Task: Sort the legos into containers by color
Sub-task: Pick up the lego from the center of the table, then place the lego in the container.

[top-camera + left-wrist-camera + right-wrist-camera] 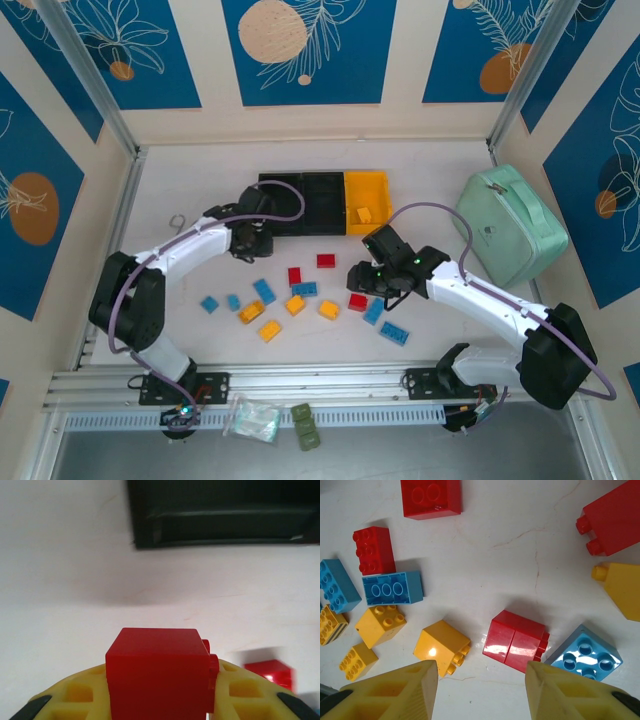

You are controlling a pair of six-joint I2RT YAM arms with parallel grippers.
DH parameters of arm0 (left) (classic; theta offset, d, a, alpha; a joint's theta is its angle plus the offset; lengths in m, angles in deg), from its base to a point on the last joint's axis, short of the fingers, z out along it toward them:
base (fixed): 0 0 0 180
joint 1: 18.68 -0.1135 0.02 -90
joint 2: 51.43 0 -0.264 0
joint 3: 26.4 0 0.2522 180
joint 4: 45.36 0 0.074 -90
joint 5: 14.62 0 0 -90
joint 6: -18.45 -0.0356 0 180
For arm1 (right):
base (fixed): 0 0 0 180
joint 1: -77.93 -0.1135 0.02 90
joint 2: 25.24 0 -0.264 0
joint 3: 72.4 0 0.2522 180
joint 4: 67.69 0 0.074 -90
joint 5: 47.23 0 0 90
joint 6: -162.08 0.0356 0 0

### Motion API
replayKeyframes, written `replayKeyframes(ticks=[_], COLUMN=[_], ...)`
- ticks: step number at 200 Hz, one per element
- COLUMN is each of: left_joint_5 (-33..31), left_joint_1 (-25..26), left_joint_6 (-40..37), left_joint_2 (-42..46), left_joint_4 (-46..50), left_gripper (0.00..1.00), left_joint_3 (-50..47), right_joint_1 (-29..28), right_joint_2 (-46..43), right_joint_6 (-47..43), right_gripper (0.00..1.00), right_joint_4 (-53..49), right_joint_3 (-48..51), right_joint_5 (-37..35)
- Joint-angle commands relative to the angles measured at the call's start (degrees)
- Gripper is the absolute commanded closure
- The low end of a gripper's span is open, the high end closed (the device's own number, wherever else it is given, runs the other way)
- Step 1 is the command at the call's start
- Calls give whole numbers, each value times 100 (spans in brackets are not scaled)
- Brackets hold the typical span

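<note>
Left tool (160,695) tight on a red lego (156,667); right tool (481,672) agape above another red lego (515,641).

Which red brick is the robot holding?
The red brick pinched in the left gripper, beside the black bins. The other reds lie loose on the table.

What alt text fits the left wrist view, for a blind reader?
The left gripper is shut on a red lego in the foreground. Behind: white table, a black container at top, a second red lego at right.
</note>
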Motion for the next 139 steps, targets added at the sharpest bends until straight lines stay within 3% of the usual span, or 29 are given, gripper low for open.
replayKeyframes(ticks=[1, 63, 139], left_joint_5=[213, 225, 24], left_joint_1=[289, 830, 944], left_joint_6=[-31, -64, -122], left_joint_2=[-233, -1514, -2926], left_joint_4=[247, 605, 1094], left_gripper=[75, 75, 75], left_joint_3=[548, 2426, 4259], right_joint_1=[44, 147, 276], right_joint_2=[-177, -462, -749], right_joint_6=[62, 101, 180], right_gripper=[51, 51, 51], right_joint_4=[-53, -116, -108], right_joint_3=[-2, 172, 427], right_joint_5=[-5, -4, 14])
